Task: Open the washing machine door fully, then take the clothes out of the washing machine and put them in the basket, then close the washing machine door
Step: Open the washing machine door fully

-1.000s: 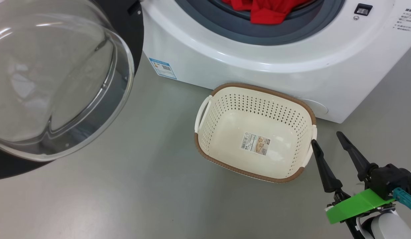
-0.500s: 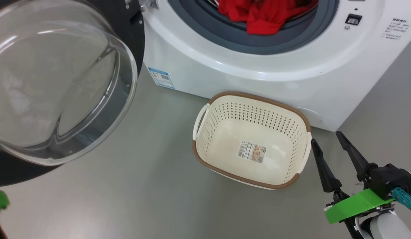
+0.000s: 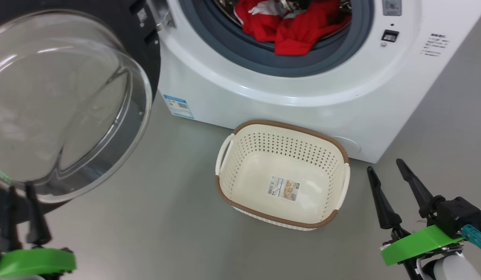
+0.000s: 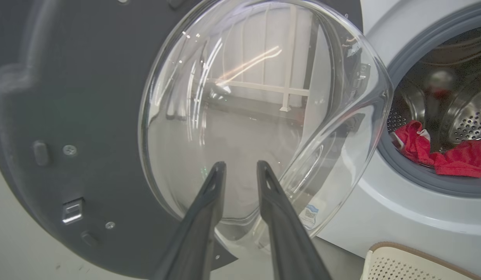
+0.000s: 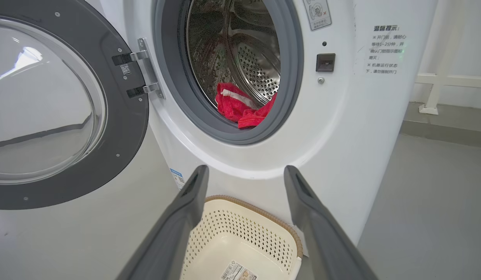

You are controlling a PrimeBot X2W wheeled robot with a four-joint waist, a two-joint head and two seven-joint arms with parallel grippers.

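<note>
The washing machine door (image 3: 61, 109) was swung wide so the drum could be reached. The clothes (image 3: 291, 31) were piled at the mouth of the washing machine (image 3: 264, 97). The basket (image 3: 281, 126) was set on the floor (image 3: 166, 217) just below, ready for them. The left pincer (image 3: 20, 188) was pointed at the door glass, slightly parted, seemingly touching nothing. The right pincer (image 3: 385, 165) was held spread wide beside the basket, gripping nothing.

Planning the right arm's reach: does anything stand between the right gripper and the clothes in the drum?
Nothing visible stands between the right gripper and the clothes: the washing machine door stands open at the left, the basket sits lower, on the floor.
</note>
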